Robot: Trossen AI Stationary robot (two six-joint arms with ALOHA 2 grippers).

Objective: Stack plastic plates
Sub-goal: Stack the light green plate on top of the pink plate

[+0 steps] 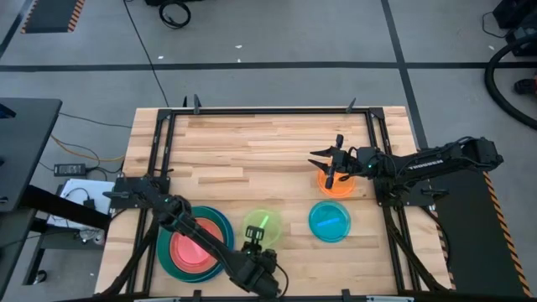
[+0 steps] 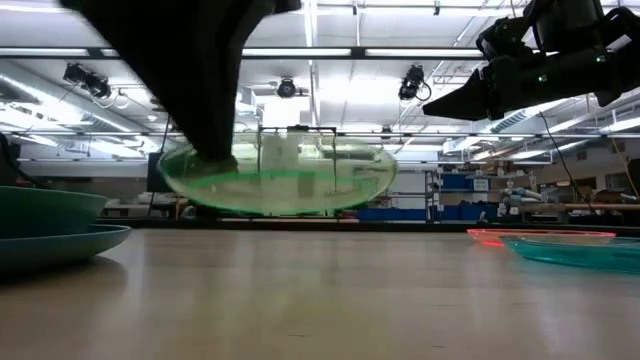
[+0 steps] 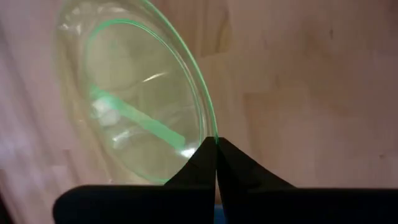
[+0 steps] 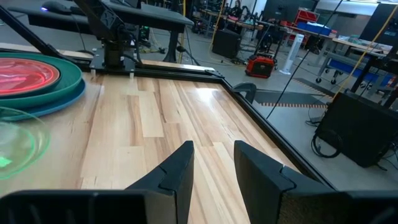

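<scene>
The green plate [image 1: 262, 225] is small, round and translucent, with a brighter green rim and a green streak of reflected light across its shallow bowl. It sits at the lower centre of the high view. In the low view it is clear of the worktop [image 1: 252, 151], tilted slightly, with the room showing through it. The left gripper [image 3: 216, 144] is closed on its rim, the two dark fingers pinched together at the plate's edge.

At the lower left of the high view lies a stack: a salmon plate [image 1: 191, 249] nested in a large teal plate [image 1: 165, 260] over a blue plate [image 1: 226, 220] whose rim peeks out.

The cyan plate [image 1: 329, 221] lies flat at the lower right of centre, translucent with a glossy glare. The orange plate [image 1: 339, 188] lies just above it in the frame, partly under the right gripper [image 1: 331, 168], which hovers above it with its fingers apart, holding nothing.

No brand, label or writing can be read.
</scene>
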